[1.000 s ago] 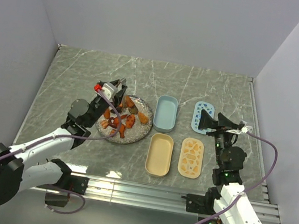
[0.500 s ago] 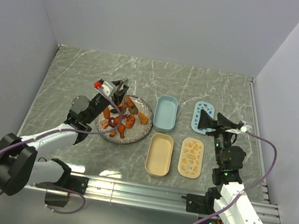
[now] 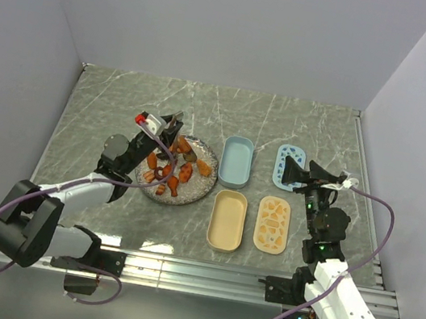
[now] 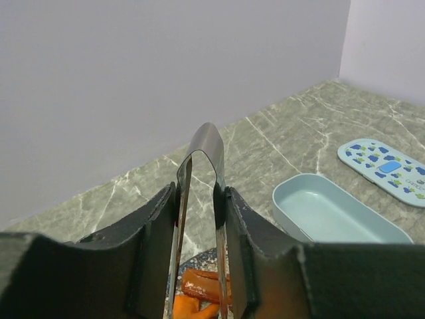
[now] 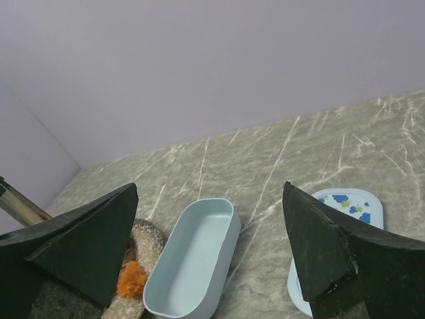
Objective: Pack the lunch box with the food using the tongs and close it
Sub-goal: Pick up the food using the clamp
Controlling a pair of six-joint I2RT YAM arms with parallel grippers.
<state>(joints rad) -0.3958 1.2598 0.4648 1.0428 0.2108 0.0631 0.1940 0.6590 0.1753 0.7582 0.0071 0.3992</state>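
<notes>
My left gripper is shut on the metal tongs, whose arms run down between its fingers toward the food. The food, small orange, reddish and dark chunks, lies on a round speckled plate. In the left wrist view a reddish chunk shows between the tongs' arms; their tips are out of frame. The lunch box is a blue tub and a cream tub, both without food in them. My right gripper hangs open above the blue patterned lid.
A cream patterned lid lies right of the cream tub. The right wrist view shows the blue tub, the plate's rim with an orange chunk, and the blue lid. Walls close the table on three sides.
The left arm has drawn its elbow in and tilted the tongs more steeply over the plate, and the tongs' arms have come closer together. The right arm has not moved.
</notes>
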